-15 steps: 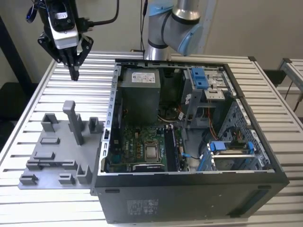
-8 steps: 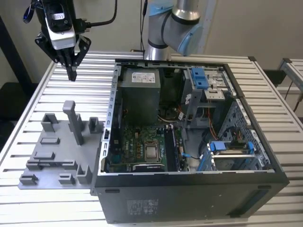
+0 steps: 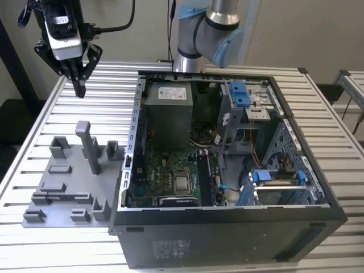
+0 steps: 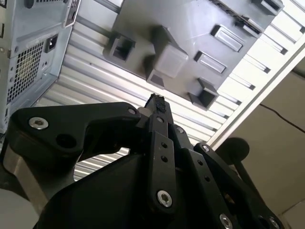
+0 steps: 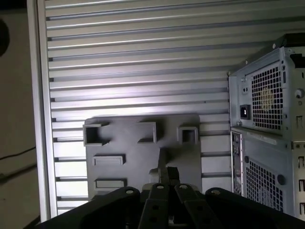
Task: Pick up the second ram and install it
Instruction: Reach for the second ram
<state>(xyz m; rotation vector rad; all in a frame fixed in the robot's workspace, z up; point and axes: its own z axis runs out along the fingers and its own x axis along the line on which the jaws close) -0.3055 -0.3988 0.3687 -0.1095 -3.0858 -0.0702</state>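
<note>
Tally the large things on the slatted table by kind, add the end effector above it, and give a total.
Open computer case: 1
Grey holder plate: 1
End effector: 1
Total: 3

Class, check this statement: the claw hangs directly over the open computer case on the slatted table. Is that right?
No. The exterior view shows the claw hanging over the slatted table near the grey holder tray, to the exterior view's left of the open computer case, not over it.
</note>
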